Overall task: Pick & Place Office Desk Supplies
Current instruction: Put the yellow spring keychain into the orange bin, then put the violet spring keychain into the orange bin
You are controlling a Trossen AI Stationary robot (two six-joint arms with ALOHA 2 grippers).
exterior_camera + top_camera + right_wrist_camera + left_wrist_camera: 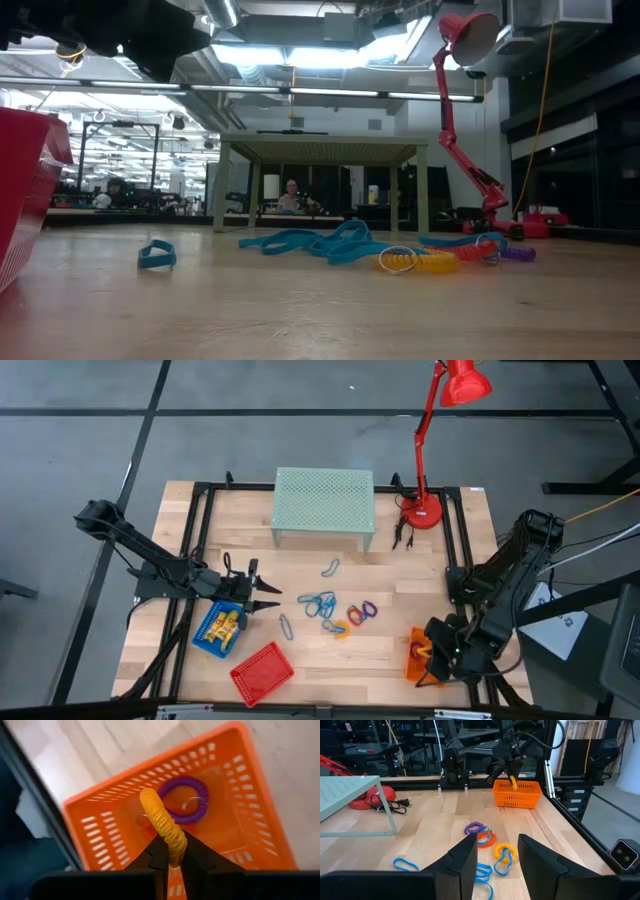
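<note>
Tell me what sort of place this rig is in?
Probably a large robotics lab or workshop. The low view looks past the wooden table into an open hall with exposed ceiling ducts and strip lights, and people sit at benches far behind.

The mesh stand is at the back middle of the table, and the lamp stands just to its right. In front of the stand, the loops and rings lie together at the centre. Two baskets are front left, one basket front right
</note>
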